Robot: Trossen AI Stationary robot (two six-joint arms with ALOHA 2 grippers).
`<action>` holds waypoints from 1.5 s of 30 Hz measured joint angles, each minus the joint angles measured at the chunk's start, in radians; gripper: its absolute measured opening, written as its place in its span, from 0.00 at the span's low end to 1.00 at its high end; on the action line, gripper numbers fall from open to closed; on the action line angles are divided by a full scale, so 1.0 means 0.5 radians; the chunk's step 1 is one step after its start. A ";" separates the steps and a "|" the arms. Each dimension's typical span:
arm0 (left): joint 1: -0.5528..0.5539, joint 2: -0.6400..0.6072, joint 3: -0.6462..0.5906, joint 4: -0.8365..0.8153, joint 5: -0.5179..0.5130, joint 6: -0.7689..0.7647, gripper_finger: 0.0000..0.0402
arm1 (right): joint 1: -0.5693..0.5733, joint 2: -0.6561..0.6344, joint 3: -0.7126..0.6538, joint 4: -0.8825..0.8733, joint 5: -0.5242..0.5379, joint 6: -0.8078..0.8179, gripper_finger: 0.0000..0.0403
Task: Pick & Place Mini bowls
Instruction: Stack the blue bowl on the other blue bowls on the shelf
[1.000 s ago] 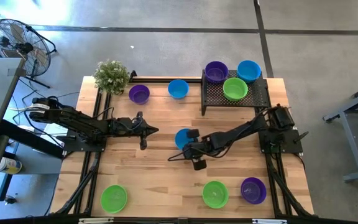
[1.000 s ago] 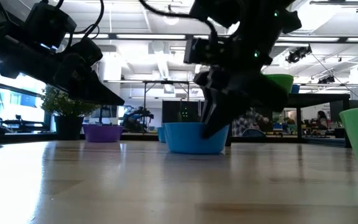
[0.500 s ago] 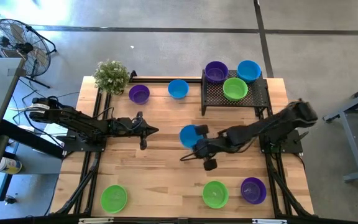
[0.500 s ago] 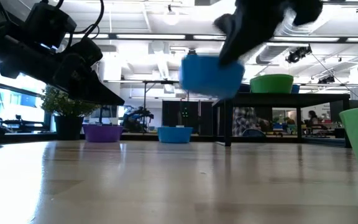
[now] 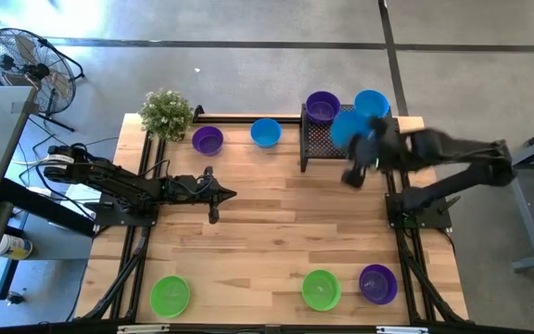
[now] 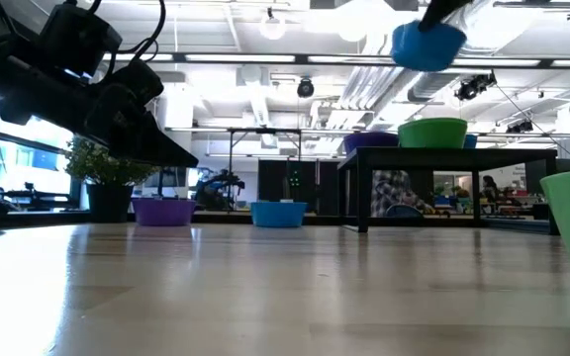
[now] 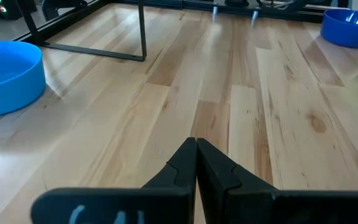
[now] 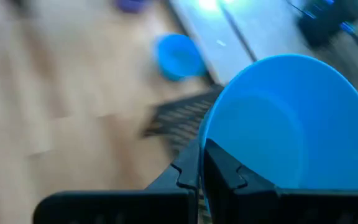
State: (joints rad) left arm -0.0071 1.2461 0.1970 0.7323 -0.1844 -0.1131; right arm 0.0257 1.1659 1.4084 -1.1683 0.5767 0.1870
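Carried bowl: blue mini bowl [image 5: 348, 126] hangs in the air above the black wire-mesh tray [image 5: 318, 141], pinched at its rim. In the low view it rides high, well clear of the tray's top, which probably keeps it from knocking the bowls already there.
Right gripper: right gripper [image 8: 202, 163] is clamped on the rim of that blue bowl, one finger inside the wall and one outside; a rim pinch suits a thin-walled bowl too wide to span. The arm reaches in from the table's right edge over the tray.
Left gripper: left gripper [image 7: 196, 157] is closed with nothing between its fingers, parked low over the bare wood at the table's left-centre, apparently waiting out of the way.
Tray contents: purple bowl [image 5: 322, 107] and a second blue bowl [image 5: 373, 102] sit at the tray's far side; a green bowl [image 6: 431, 133] shows on it in the low view but is hidden under the carried bowl from above.
Bowls on the table: a purple one [image 5: 208, 140] and a blue one [image 5: 265, 132] stand just beside the potted plant [image 5: 166, 112] and the tray's left end; two green bowls [image 5: 170, 295] [image 5: 321, 289] and another purple [image 5: 377, 283] lie along the near edge.
Step in hand: likely the carry to the tray, with release into the blue bowl at its far right to follow.
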 joint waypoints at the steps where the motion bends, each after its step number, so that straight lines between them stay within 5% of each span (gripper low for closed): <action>1: 0.000 0.000 0.000 0.000 0.000 0.000 0.01 | -0.125 -0.018 0.015 -0.015 -0.020 -0.044 0.01; 9: 0.000 0.000 0.000 -0.002 0.001 0.003 0.01 | -1.157 0.005 0.023 -0.005 -0.503 -0.481 0.01; 19: 0.000 0.000 0.000 -0.002 -0.002 0.007 0.01 | -1.783 0.064 -0.102 0.131 -0.885 -0.841 0.01; 28: 0.000 0.000 0.000 -0.001 -0.009 0.007 0.01 | -2.052 0.074 -0.282 0.324 -1.041 -1.021 0.01; 45: 0.000 0.000 0.000 -0.002 -0.018 0.007 0.01 | -2.034 0.307 -0.297 0.356 -1.051 -1.011 0.05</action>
State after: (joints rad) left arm -0.0069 1.2461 0.1970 0.7315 -0.1936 -0.1097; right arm -0.9912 1.3195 1.2598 -0.9903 0.0513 -0.3183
